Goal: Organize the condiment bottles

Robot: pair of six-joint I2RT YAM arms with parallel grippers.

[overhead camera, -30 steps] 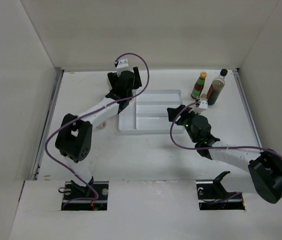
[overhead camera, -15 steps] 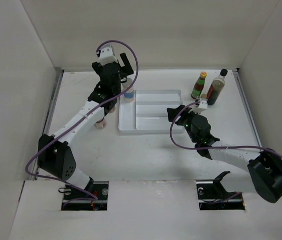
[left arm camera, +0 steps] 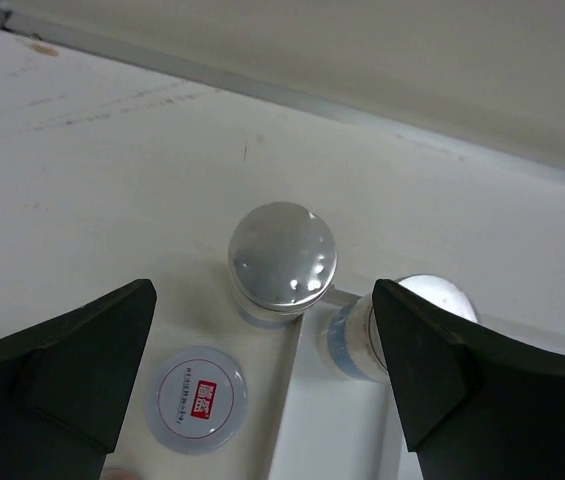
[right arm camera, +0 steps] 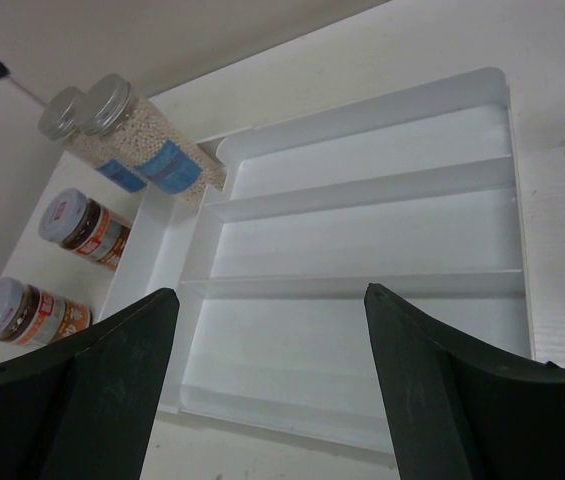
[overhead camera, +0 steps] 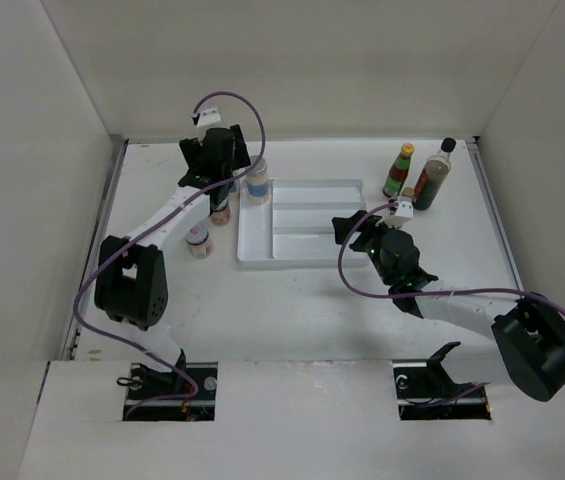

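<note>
Two blue-labelled jars with silver lids (left arm camera: 282, 255) (left arm camera: 402, 320) stand at the white tray's (overhead camera: 307, 235) far left corner; they also show in the right wrist view (right arm camera: 137, 135). Two red-labelled jars (overhead camera: 220, 208) (overhead camera: 199, 240) stand left of the tray. My left gripper (overhead camera: 224, 180) is open and empty, above these jars, with a red-labelled lid (left arm camera: 197, 400) between its fingers below. The red yellow-capped sauce bottle (overhead camera: 399, 170) and tall dark bottle (overhead camera: 434, 172) stand at the back right. My right gripper (overhead camera: 352, 228) is open and empty over the tray's right end (right arm camera: 362, 250). The tiny yellow bottle is partly hidden.
The tray has three long compartments, all bare. White walls close the table at the back and on both sides. A purple cable loops above each arm.
My left arm swung left and came down over the jars by the tray's far left corner, uncovering the jars left of the tray. The right arm has barely moved.
</note>
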